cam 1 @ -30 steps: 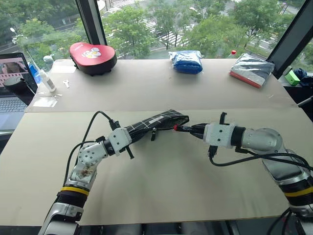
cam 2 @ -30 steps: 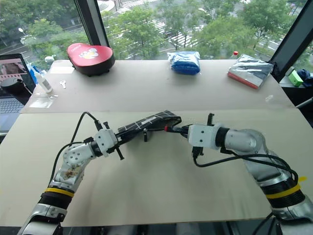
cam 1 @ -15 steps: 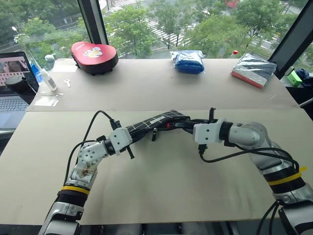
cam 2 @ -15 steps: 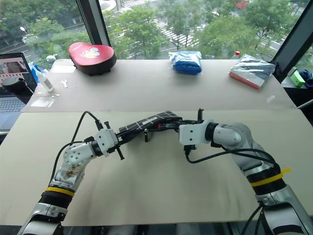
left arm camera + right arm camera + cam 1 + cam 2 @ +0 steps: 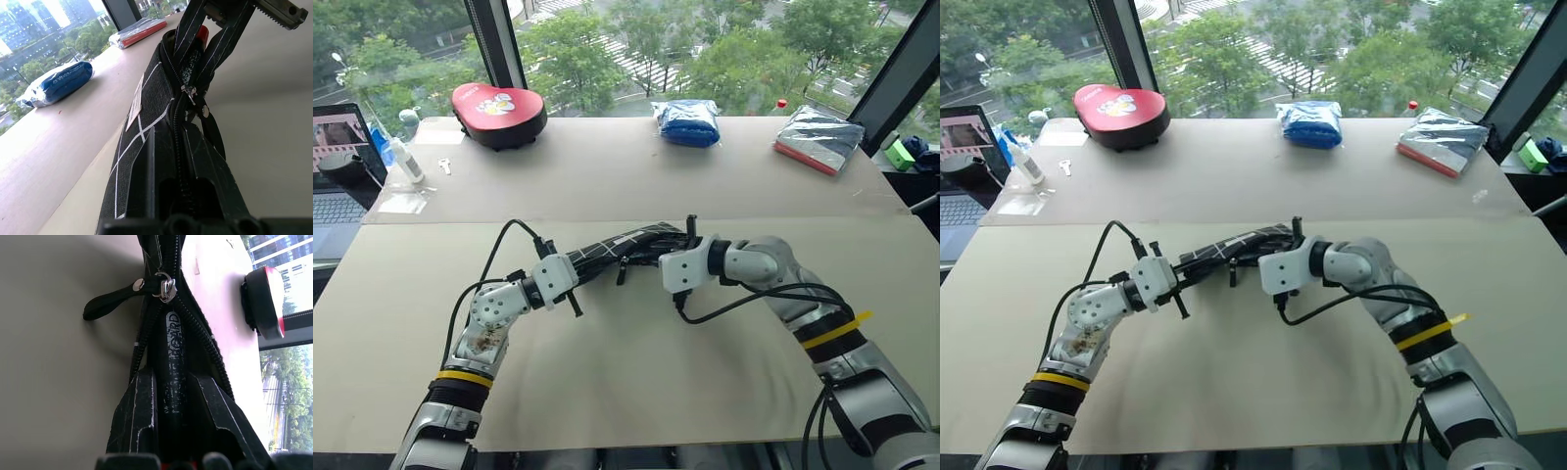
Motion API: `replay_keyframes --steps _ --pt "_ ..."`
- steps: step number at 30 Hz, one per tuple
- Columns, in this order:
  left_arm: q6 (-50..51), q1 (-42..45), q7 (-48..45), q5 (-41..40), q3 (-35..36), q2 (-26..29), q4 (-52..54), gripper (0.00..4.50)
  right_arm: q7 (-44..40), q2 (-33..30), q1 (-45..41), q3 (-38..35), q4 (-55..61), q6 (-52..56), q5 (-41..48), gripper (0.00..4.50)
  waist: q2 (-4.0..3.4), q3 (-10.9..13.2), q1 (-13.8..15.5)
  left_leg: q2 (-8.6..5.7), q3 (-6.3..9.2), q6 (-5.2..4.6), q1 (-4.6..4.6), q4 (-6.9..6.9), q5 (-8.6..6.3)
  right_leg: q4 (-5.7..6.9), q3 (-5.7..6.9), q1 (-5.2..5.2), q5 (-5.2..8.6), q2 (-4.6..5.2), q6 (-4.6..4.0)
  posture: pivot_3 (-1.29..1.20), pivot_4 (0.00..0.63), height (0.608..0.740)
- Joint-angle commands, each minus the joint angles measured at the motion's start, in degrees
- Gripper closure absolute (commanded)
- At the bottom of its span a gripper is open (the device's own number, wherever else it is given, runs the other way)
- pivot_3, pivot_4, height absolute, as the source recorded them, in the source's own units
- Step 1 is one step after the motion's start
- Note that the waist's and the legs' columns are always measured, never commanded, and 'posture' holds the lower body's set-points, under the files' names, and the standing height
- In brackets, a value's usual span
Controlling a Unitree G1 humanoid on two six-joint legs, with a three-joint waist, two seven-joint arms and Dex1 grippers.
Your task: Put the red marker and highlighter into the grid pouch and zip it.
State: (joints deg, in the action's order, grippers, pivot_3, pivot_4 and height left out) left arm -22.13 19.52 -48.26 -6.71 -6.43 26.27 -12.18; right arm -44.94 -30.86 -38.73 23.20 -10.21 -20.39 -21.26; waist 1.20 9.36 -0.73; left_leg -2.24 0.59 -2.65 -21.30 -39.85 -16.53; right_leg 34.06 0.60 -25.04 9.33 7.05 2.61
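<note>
Your left gripper is clamping the grid pouch; your right gripper is gripping the red marker — inside the open zip — at the pouch's three o'clock end.

Red heart-shaped case sits far back-left of the claws, a laptop at the left edge. Blue packet lies straight beyond them, and a silver bag is off back-right.

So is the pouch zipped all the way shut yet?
No: the grid pouch gapes open past its zip slider, with the red marker lying in the opening.
</note>
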Motion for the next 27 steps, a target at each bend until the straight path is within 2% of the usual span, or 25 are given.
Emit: replay_keyframes --steps 1,2,4,5,6,13,19,22,25,27 --pt "0.1 0.8 0.4 -0.5 0.5 -0.1 2.0 4.50 -2.0 3.2 -1.2 1.2 1.3 -1.0 3.4 3.51 0.00 0.0 0.0 0.00 0.00 0.00 0.00 0.00 0.00 0.01 0.00 -0.01 0.00 -0.01 0.00 0.00 0.150 0.740" --pt "0.2 0.8 0.5 -0.6 0.5 -0.1 2.1 4.50 -2.4 3.6 -1.2 0.6 1.2 0.3 4.1 3.01 0.00 0.0 0.0 0.00 0.01 0.00 0.00 0.01 0.00 0.01 0.00 -0.01 0.00 -0.01 0.00 0.00 0.150 0.740" --pt "0.3 0.6 0.6 -0.6 0.7 0.0 2.3 4.50 0.3 4.0 -2.2 -1.0 -0.3 0.6 2.4 2.56 0.00 0.0 -0.1 0.01 0.01 0.00 0.00 0.01 0.00 0.01 0.00 -0.01 0.00 -0.02 0.00 0.00 0.150 0.740" --pt "0.4 0.5 0.6 -0.6 0.7 0.1 2.4 4.50 1.3 3.9 -2.7 -1.6 -1.2 0.2 1.8 2.13 0.00 0.0 -0.1 0.02 0.02 0.00 0.00 0.01 0.00 0.02 0.00 -0.02 -0.01 -0.04 -0.01 0.00 0.150 0.740" --pt "0.4 0.4 0.6 -0.6 0.7 0.1 2.5 4.50 1.9 3.4 -3.2 -2.1 -1.9 -0.5 1.4 1.89 0.00 0.0 -0.1 0.02 0.01 0.00 0.00 0.01 0.00 0.02 0.00 -0.04 -0.01 -0.03 -0.01 0.00 0.150 0.740" --pt "0.5 0.3 0.9 -0.5 0.6 0.0 2.5 4.50 -0.9 -1.0 -2.6 -7.3 -1.0 0.2 8.4 1.89 0.00 0.0 0.0 0.00 0.02 0.05 -0.01 0.02 0.03 0.02 0.00 -0.03 -0.01 -0.02 -0.01 0.00 0.150 0.740" --pt "0.5 0.5 0.9 -0.4 0.6 -0.1 2.3 4.50 -8.6 -4.8 1.7 -15.4 8.6 15.6 24.4 1.89 0.00 0.0 0.1 0.04 0.02 -0.06 -0.04 0.02 -0.04 0.00 -0.01 -0.02 -0.01 -0.02 -0.01 0.00 0.150 0.740" --pt "0.4 0.5 0.9 -0.3 0.5 -0.2 2.1 4.50 -14.8 -9.8 7.5 -19.5 20.8 39.8 41.4 1.89 0.00 0.0 0.3 0.08 0.04 -0.11 -0.05 0.03 -0.07 0.00 0.00 -0.02 -0.01 -0.02 -0.01 0.00 0.150 0.740" --pt "0.4 0.6 1.0 -0.2 0.5 -0.3 1.8 4.50 -16.6 -13.2 12.6 -23.1 30.7 56.6 57.5 1.89 0.00 0.0 0.7 0.12 0.10 -0.17 -0.12 0.01 -0.10 -0.03 0.05 -0.02 -0.01 -0.01 -0.02 0.00 0.150 0.740" --pt "0.3 0.7 0.9 -0.1 0.4 -0.3 1.7 4.50 -15.7 -13.7 15.3 -24.5 35.2 63.6 64.7 1.89 0.00 0.0 0.7 0.13 0.12 -0.19 -0.15 0.01 -0.12 -0.04 0.05 -0.03 -0.01 0.03 -0.02 0.00 0.150 0.740"
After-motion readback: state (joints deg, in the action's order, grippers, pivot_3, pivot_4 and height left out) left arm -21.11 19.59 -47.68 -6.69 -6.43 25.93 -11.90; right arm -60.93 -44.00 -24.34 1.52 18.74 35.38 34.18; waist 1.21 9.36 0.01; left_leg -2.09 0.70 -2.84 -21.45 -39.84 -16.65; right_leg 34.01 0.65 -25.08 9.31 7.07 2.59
